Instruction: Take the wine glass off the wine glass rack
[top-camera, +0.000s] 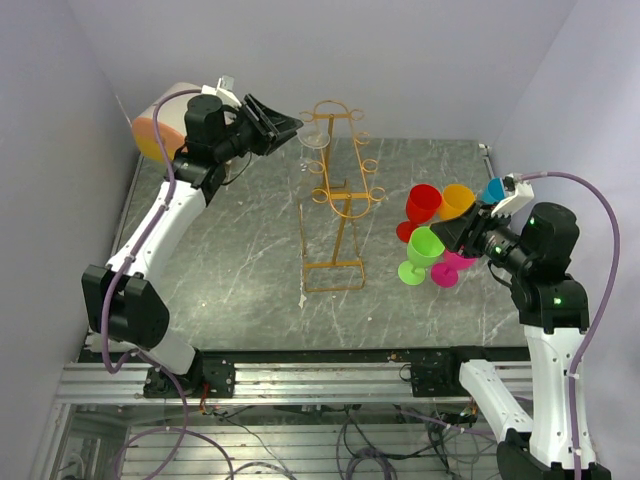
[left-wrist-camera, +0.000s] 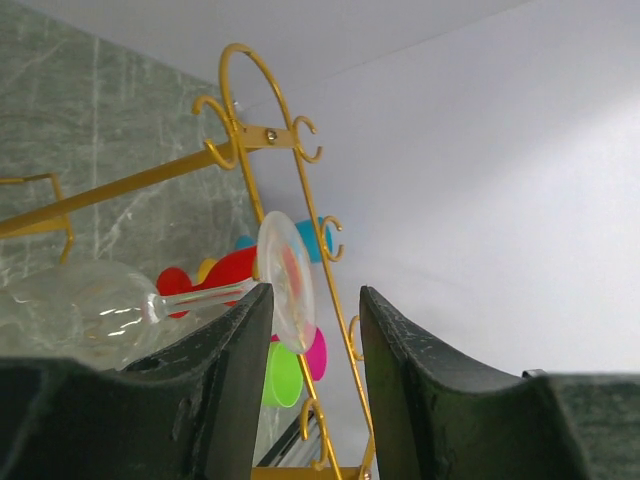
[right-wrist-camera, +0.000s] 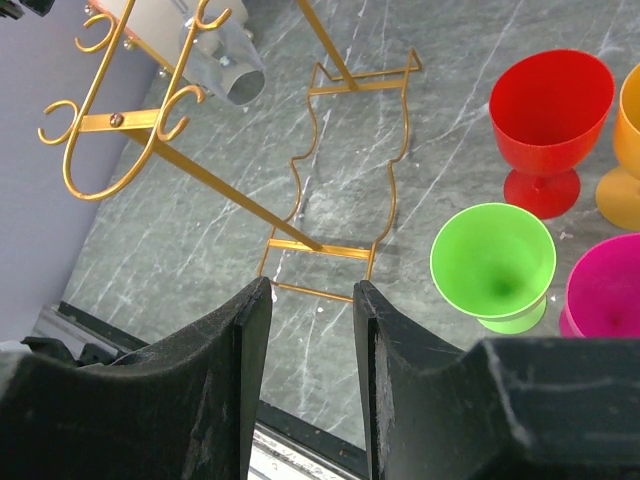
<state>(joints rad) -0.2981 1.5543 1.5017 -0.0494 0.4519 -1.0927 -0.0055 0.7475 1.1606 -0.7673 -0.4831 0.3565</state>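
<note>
Not done: wine glass (left-wrist-camera: 285, 270) hangs on wine glass rack (top-camera: 340, 190). Left tool (top-camera: 288, 126) at its foot, jaws apart, no grip. Right tool (right-wrist-camera: 310, 290) part open, empty.

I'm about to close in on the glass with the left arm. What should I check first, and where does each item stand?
1. The left tool is open: ok, jaws apart, nothing held.
2. Stem of the wine glass is inside the gap: not ok. Only the foot's edge shows there, and the stem lies off to one side.
3. Glass is hooked on the wine glass rack: cannot tell how it hangs.
4. The right tool is out of the way: ok, open, empty, apart from the rack.
5. The coloured cups stand apart from the rack: ok.
</note>
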